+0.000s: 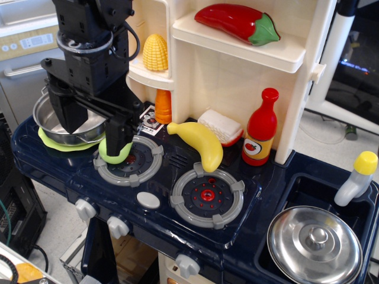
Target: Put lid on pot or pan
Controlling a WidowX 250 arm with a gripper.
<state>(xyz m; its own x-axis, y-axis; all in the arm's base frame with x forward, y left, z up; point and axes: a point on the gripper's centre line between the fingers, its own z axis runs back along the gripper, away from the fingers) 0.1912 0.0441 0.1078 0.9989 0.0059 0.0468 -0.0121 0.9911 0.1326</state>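
The lid point(314, 244) is a round shiny steel lid with a centre knob, lying in the sink point(296, 189) at the front right. The pot point(50, 121) is a shiny steel pot at the far left of the stove top, sitting on a yellow-green cloth point(59, 145). My black gripper point(92, 125) hangs over the pot's right side with its fingers spread wide apart and nothing between them. The arm hides much of the pot. The lid is far to the right of the gripper.
A green round toy point(113, 154) lies on the left burner point(129, 161) under my right finger. A yellow banana point(198, 142) lies above the right burner point(207, 196). A red ketchup bottle point(260, 130), corn point(155, 52), a red pepper point(237, 22) and a yellow-capped bottle point(357, 177) stand around.
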